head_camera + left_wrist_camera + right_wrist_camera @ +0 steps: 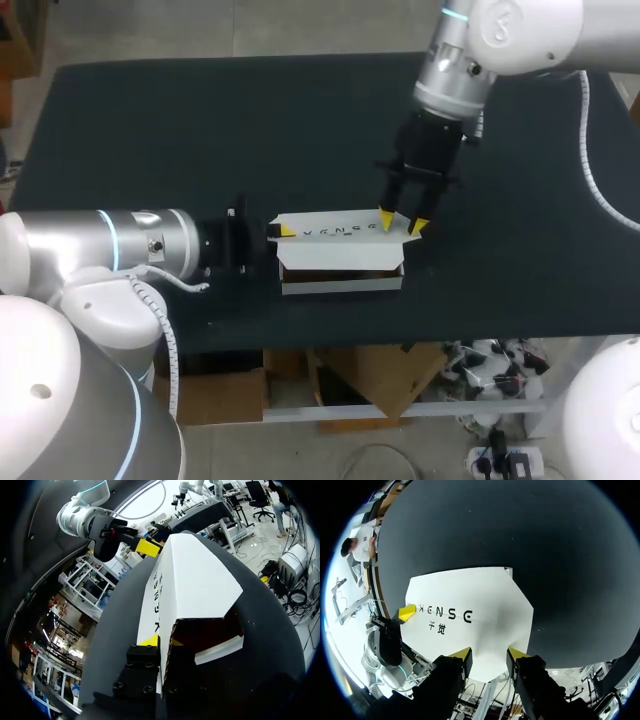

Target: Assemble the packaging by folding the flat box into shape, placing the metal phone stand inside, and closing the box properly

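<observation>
Left claw (pixel 285 232), reaching in level, pinches the left end of the box (pixel 340 258) lid near the table's (pixel 150 120) front edge. Right claw (pixel 403 221) points down, fingers apart over the lid's right end. I judge we're closing (stand unseen inside); next, press the lid flat and tuck.

White box (pixel 340 255) — lid part-raised — mid-table.

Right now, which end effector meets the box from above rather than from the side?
The right end effector, pointing down at the white box's right end; the left end effector lies level at its left end.
</observation>
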Motion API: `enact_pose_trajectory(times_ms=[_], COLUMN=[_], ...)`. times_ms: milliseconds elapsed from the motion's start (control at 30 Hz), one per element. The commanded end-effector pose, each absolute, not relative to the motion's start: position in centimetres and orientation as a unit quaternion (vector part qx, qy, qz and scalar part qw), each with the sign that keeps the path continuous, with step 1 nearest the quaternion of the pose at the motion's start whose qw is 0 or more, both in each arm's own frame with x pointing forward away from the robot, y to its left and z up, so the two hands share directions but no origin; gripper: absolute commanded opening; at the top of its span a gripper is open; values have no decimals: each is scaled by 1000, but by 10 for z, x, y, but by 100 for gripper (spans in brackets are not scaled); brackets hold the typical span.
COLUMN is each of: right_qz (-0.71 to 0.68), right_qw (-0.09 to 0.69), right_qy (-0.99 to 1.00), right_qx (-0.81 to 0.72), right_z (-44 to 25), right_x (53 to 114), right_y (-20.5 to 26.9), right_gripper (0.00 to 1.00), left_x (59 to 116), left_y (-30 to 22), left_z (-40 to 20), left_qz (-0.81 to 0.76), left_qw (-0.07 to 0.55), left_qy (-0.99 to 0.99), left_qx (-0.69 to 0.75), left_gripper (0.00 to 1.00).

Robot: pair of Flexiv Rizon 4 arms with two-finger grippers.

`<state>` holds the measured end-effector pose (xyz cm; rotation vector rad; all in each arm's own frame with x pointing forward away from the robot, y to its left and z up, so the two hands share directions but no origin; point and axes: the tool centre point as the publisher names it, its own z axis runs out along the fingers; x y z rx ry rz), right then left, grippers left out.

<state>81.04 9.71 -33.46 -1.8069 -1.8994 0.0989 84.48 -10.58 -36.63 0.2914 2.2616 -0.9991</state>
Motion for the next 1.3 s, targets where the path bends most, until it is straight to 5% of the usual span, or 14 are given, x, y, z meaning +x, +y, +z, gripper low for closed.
enact_pose_trajectory(times_ms=[33, 433, 1300], right_qz=[33, 34, 31], right_qw=[258, 262, 265], right_qy=[-699, -700, -696], right_qx=[-666, -664, -667], right_z=[-337, -341, -341], right_x=[808, 809, 811], right_y=[94, 96, 95], right_gripper=[46, 45, 45], left_x=[842, 838, 828], left_y=[-106, -102, -87], left_z=[-374, -369, -355], left_qz=[-380, -386, -399], left_qw=[324, 338, 368], left_qy=[860, 851, 834], left_qx=[110, 107, 104], left_gripper=[1, 25, 29])
